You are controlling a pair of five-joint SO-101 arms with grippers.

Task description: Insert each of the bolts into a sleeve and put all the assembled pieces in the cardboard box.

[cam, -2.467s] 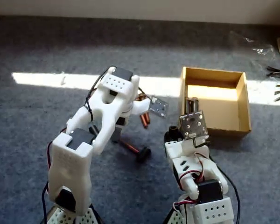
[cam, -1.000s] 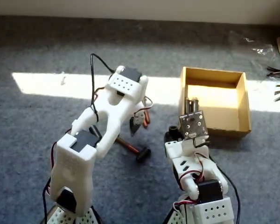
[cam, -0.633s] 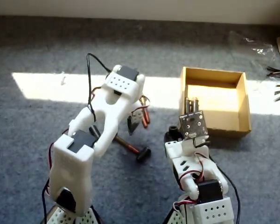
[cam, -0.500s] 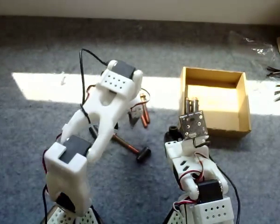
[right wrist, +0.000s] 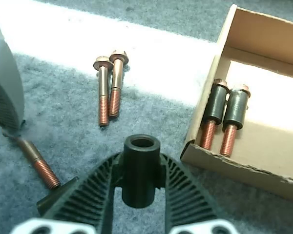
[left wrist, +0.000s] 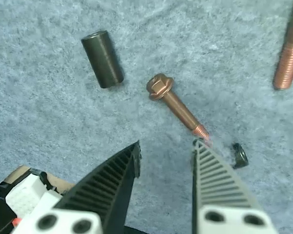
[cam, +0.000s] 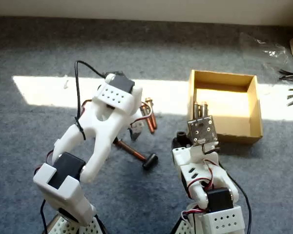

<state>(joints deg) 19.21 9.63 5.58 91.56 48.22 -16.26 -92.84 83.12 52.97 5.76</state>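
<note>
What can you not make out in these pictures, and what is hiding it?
High view: loose bolt, one end under the left arm; two assembled pieces, lower ends behind the right arm.
Left wrist view: two bolts, cut off by the edge.
Right wrist view: sleeve, lower end inside the right gripper.

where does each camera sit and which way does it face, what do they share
High view: fixed above the arms, looking down on carpet; left arm, right arm and cardboard box show.
Left wrist view: on the left wrist, looking down past the open left pincer at a bolt and a loose sleeve.
Right wrist view: on the right wrist, looking past the right pincer, shut on a held sleeve, toward the box.
Shared: high and right wrist views both show the box and a bolt pair.
</note>
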